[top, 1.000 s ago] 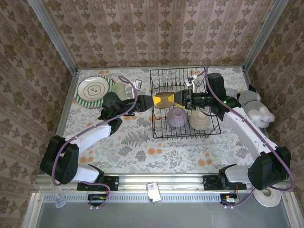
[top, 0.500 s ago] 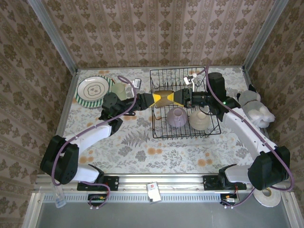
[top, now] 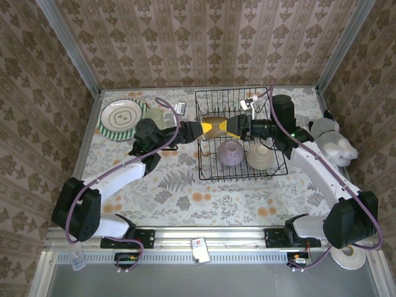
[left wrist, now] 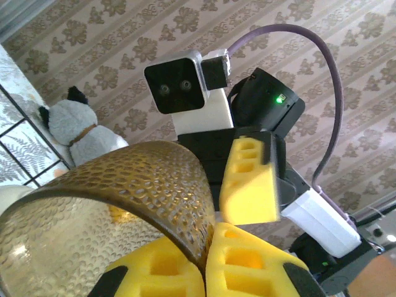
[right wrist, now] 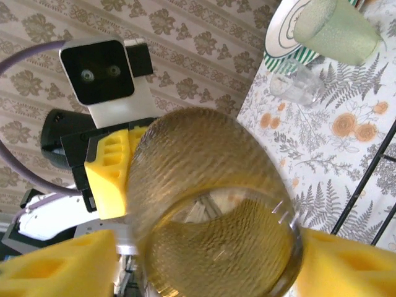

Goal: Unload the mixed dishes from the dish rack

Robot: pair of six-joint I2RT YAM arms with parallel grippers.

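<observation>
A small amber cup (top: 215, 127) hangs on its side above the black wire dish rack (top: 271, 93), between my two grippers. My left gripper (top: 203, 129) is shut on the cup, its yellow pads (left wrist: 238, 260) pinching the dimpled wall at the rim (left wrist: 124, 185). My right gripper (top: 230, 127) is at the cup's other end, open. In the right wrist view its pads (right wrist: 62, 263) flank the cup (right wrist: 204, 185), with a gap on the left side. A lilac bowl (top: 228, 152) and a cream bowl (top: 260, 156) lie in the rack.
A green-striped plate (top: 122, 116) and a pale green tumbler (top: 156, 117) stand on the table to the rack's left, with a clear glass (right wrist: 297, 86) beside them. At the right wall lies a white-grey soft toy (top: 331, 139). A white tape roll (top: 349, 257) sits by the right base.
My left gripper has closed onto the amber cup's rim. My right gripper's jaws have spread wider around the cup. The cup has levelled out and shifted slightly up over the rack.
</observation>
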